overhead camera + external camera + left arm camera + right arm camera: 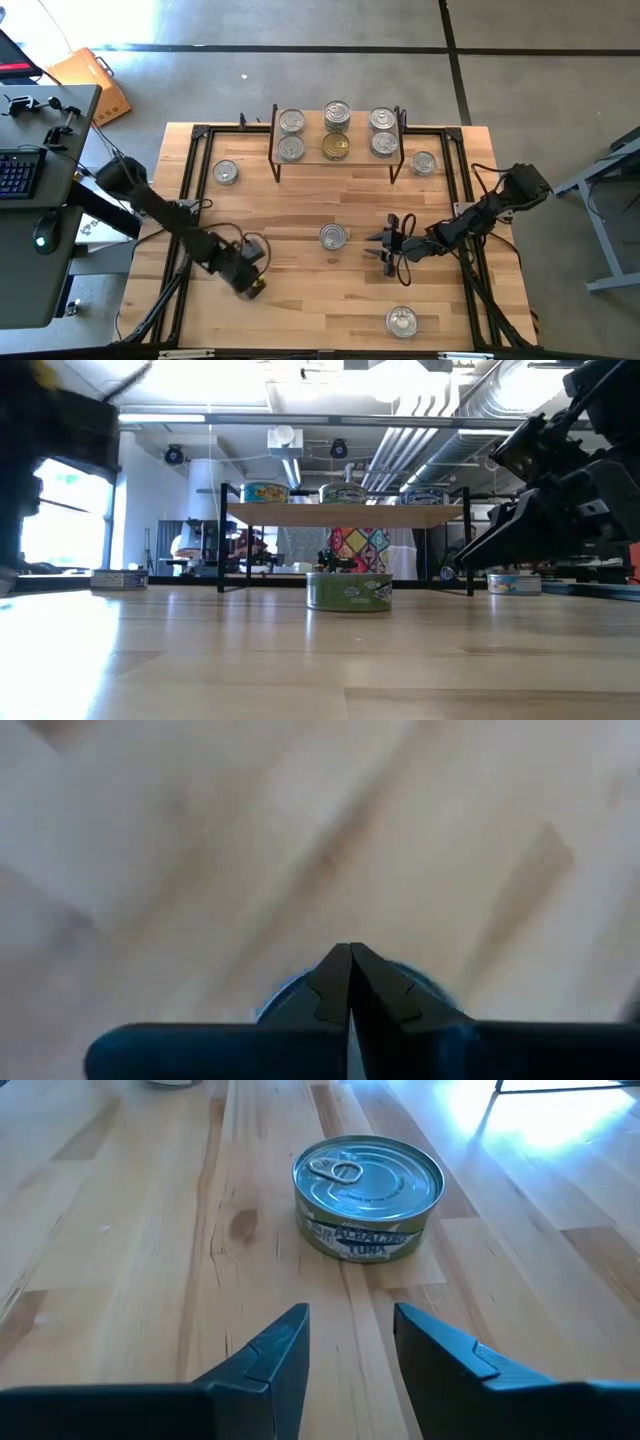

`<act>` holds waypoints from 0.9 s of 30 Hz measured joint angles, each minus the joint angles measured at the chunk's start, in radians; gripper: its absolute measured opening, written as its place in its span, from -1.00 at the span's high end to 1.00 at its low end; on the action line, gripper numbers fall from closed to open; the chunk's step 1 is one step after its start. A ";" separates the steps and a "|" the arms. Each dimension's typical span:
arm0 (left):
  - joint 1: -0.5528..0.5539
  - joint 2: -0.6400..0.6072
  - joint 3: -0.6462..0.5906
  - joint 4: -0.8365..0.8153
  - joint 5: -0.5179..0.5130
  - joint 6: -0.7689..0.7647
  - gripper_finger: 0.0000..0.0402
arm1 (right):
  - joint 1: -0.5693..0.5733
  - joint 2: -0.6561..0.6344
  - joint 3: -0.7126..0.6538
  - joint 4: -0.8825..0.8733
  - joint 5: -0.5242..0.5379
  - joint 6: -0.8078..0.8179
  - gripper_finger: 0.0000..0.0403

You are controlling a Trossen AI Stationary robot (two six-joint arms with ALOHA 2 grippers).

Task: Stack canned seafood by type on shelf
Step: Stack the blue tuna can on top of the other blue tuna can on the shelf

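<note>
Tuna tin (368, 1195), green-labelled, mid-worktop (300, 300), well short of the shelf (335, 165): rigid, probably slippery; grip across its side wall. Right claw (350, 1342) spread just before it; left claw (350, 982) pressed together.

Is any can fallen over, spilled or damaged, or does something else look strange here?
Nothing stands out. The six cans on the shelf stand upright in neat rows, and the green-labelled can ahead of the open right gripper sits flat and undented. The loose cans on the table also lie flat.
</note>
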 joint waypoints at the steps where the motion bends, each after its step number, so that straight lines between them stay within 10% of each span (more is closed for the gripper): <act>1: 0.027 0.010 -0.004 0.004 -0.019 0.026 1.00 | 0.000 0.000 0.000 0.002 0.000 0.000 0.32; 11: 0.221 -0.006 0.031 0.160 -0.173 0.485 1.00 | 0.000 0.000 0.001 0.029 0.001 0.048 0.32; 27: 0.088 0.012 0.051 0.114 -0.135 1.141 0.75 | 0.000 0.000 0.001 0.056 0.038 0.032 0.32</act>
